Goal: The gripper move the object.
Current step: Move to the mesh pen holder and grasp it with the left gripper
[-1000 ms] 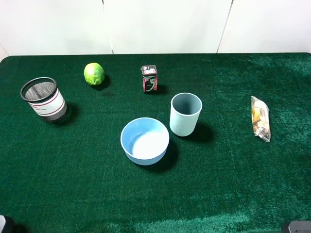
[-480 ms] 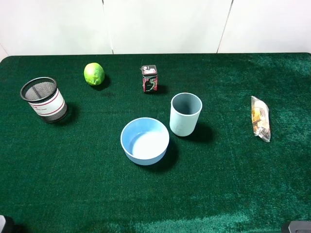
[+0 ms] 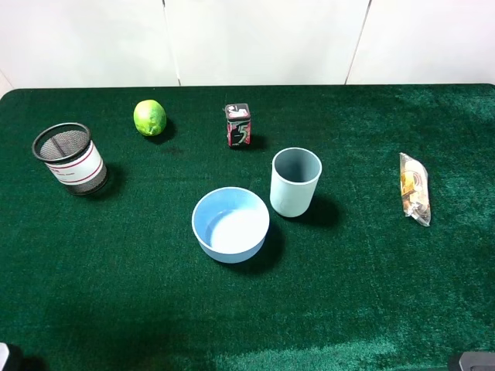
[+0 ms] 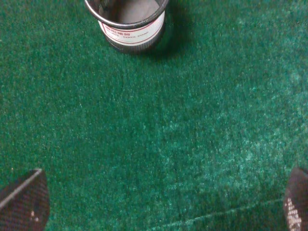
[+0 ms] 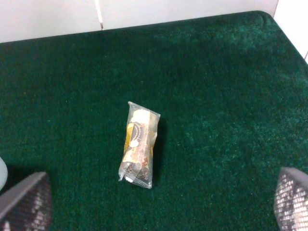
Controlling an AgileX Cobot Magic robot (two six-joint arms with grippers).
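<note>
The black wire-mesh pen cup, with a white label band edged in red, stands upright at the left of the green table. In the left wrist view it is well ahead of my left gripper, which is open and empty, its two fingertips wide apart above bare cloth. My right gripper is also open and empty, far from the cup, with a snack packet ahead of it. In the exterior high view only small dark bits of the arms show at the bottom corners.
A green lime and a small dark red-marked box sit at the back. A grey-blue cup and a light blue bowl stand mid-table. A wrapped snack packet lies at the right, also in the right wrist view.
</note>
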